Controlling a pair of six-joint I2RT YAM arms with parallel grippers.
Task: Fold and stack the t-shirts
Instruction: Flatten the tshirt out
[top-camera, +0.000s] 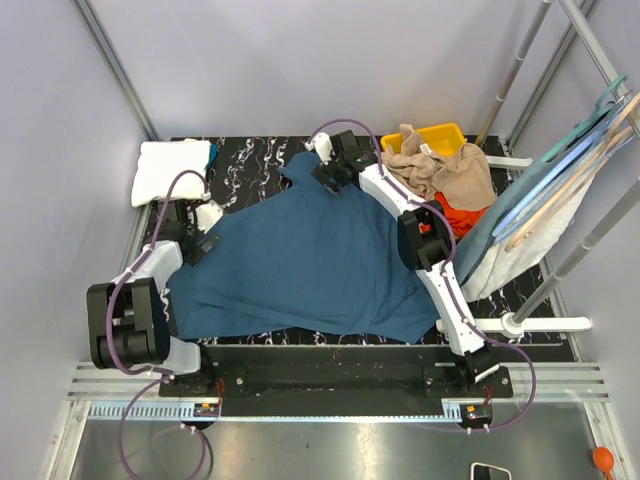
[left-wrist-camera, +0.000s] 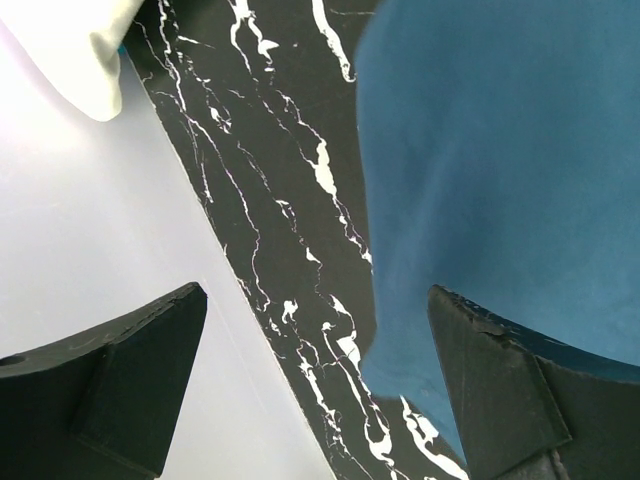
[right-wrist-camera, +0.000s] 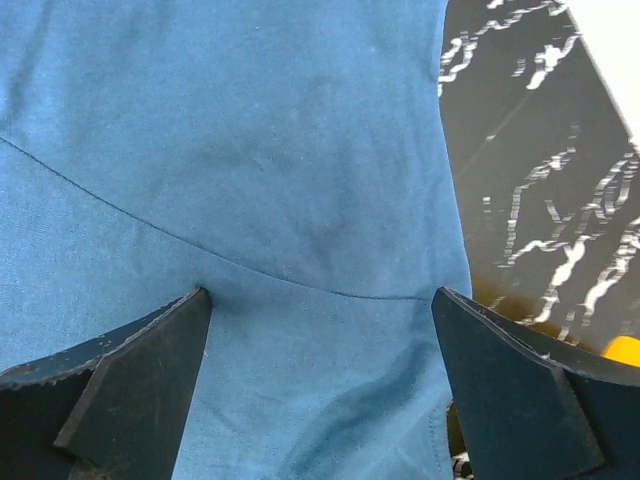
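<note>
The teal tee (top-camera: 310, 260) is spread on the counter (top-camera: 250, 165), its right side hidden by my arm (top-camera: 440, 275). My left tool (left-wrist-camera: 315, 295) gapes empty at its left edge, and my right tool (right-wrist-camera: 320, 292) is equally wide over its far end.

Light: bright, even, from overhead
Shadows: faint and soft
Glare: white t-shirt (left-wrist-camera: 85, 50) washed out
Focus: blue shirt blurred in the left wrist view

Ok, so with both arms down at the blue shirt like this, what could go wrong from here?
The left fingers are open half over bare table, with only the edge of the blue t-shirt between them, so closing may miss or catch just a sliver. The right arm reaches over the shirt's right side, so a pull could bunch cloth against it. The tan pile sits close to that arm and might get dragged.
</note>
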